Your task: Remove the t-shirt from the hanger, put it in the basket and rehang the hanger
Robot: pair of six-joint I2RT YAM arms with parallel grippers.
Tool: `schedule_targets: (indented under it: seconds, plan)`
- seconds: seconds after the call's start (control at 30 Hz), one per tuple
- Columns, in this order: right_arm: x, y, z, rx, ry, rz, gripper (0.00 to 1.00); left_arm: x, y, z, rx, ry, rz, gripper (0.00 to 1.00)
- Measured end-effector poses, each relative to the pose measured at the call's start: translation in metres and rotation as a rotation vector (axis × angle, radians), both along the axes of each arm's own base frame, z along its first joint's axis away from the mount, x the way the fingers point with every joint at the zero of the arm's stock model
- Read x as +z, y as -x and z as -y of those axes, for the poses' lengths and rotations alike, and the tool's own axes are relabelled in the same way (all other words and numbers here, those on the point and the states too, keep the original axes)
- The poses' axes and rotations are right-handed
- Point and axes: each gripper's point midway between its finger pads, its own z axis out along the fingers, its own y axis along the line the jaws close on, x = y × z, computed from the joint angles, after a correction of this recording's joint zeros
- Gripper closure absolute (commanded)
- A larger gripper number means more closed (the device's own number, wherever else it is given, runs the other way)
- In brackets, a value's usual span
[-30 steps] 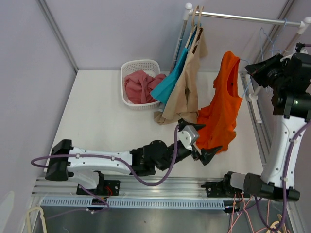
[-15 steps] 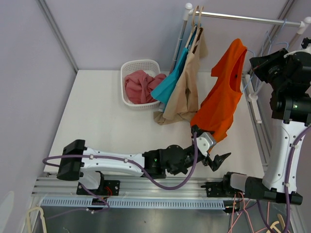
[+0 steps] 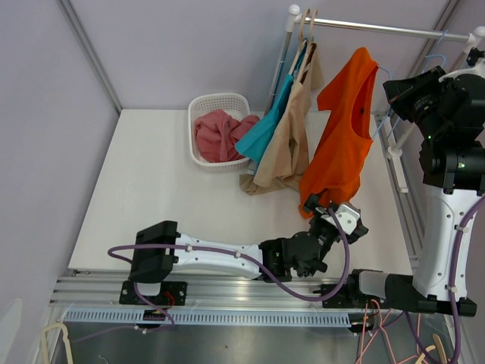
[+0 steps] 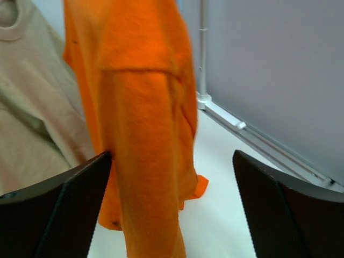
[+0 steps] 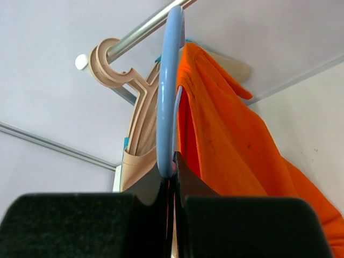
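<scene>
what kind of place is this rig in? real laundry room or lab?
Probably a lab test cell staged as a laundry corner: plain grey panel walls around a white tabletop, a metal clothes rail hung with a beige t-shirt, and a white plastic laundry basket holding pink cloth.

Left arm: stretched low across the bottom centre of the top view; left tool (image 3: 335,215) with jaws spread wide.
Right arm: reared upright at the right edge; right tool (image 5: 171,164) pinched tight on blue hanger (image 5: 167,80).

white basket (image 3: 220,97) on table (image 3: 151,189): holds pink cloth (image 3: 216,133) | teal shirt (image 3: 265,129), beige shirt (image 3: 286,144): hang from rail (image 3: 379,29)
</scene>
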Motion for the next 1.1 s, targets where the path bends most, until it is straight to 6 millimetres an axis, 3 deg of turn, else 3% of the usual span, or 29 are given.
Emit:
schedule_targets:
  seconds: [0.03, 0.1, 0.13, 0.33, 0.4, 0.53, 0.67, 0.77, 0.87, 0.97, 1.1]
  plan:
    - [0.0, 0.001, 0.0, 0.0, 0.0, -0.002, 1.0, 0.001, -0.003, -0.003, 0.019, 0.002, 0.004, 0.37]
    - [-0.003, 0.001, 0.0, -0.001, 0.0, -0.013, 1.0, 0.006, -0.01, -0.008, 0.051, 0.018, 0.009, 0.86]
    - [-0.005, 0.002, 0.0, -0.001, -0.001, -0.022, 1.0, 0.009, -0.013, -0.011, 0.065, 0.026, 0.013, 0.99]
    - [-0.018, -0.005, 0.001, -0.004, 0.002, -0.097, 1.0, 0.018, -0.014, -0.019, 0.073, 0.011, 0.047, 0.99]
    - [-0.02, -0.017, 0.002, -0.001, 0.008, -0.129, 1.0, 0.026, -0.002, -0.018, 0.033, 0.006, 0.068, 0.99]
    - [-0.032, -0.046, -0.01, 0.082, 0.0, -0.21, 1.0, 0.053, 0.041, -0.015, -0.107, 0.02, 0.142, 0.99]
    - [-0.075, -0.071, -0.037, 0.243, -0.057, -0.347, 1.0, 0.075, 0.086, -0.01, -0.288, 0.053, 0.227, 0.99]
    - [-0.116, -0.082, -0.053, 0.338, -0.126, -0.47, 1.0, 0.079, 0.102, -0.009, -0.388, 0.064, 0.252, 0.99]
    - [-0.14, -0.088, -0.059, 0.399, -0.206, -0.55, 1.0, 0.072, 0.114, -0.013, -0.48, 0.056, 0.251, 0.99]
    - [-0.142, -0.092, -0.054, 0.439, -0.282, -0.571, 1.0, 0.069, 0.12, -0.019, -0.526, 0.043, 0.25, 0.99]
    - [-0.119, -0.095, -0.042, 0.484, -0.356, -0.534, 1.0, 0.059, 0.125, -0.023, -0.561, 0.034, 0.235, 0.99]
